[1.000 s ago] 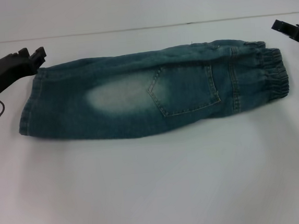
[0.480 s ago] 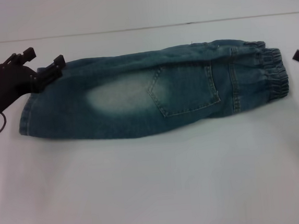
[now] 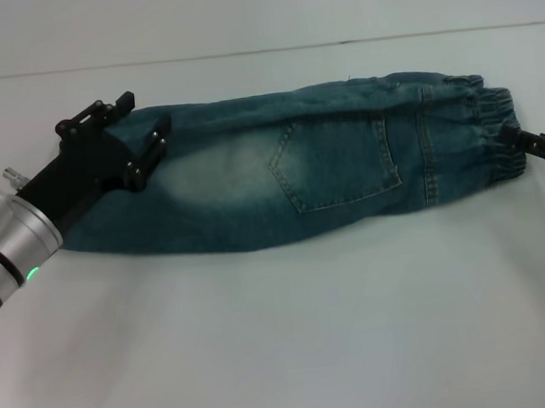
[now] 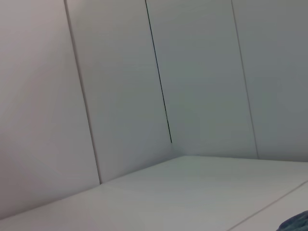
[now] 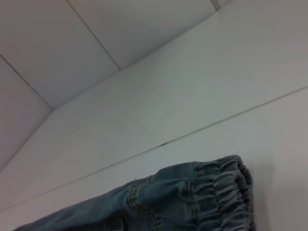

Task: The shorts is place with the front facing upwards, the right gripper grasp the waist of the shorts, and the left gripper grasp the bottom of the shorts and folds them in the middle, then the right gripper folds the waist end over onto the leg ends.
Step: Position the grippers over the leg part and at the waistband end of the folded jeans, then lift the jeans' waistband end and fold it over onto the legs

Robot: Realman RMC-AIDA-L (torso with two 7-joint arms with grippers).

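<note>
Since the earlier frames, the left gripper (image 3: 133, 140) had advanced over the leg ends (image 3: 87, 215), its fingers spread wide, holding nothing. At the far right, the right gripper (image 3: 542, 147) had reached the waist of the shorts (image 3: 501, 136); its finger state could not be told. The shorts (image 3: 298, 168) lay folded lengthwise on the white table (image 3: 284, 337). Soft, limp denim likely needs pinching at the hems and thick waistband.
</note>
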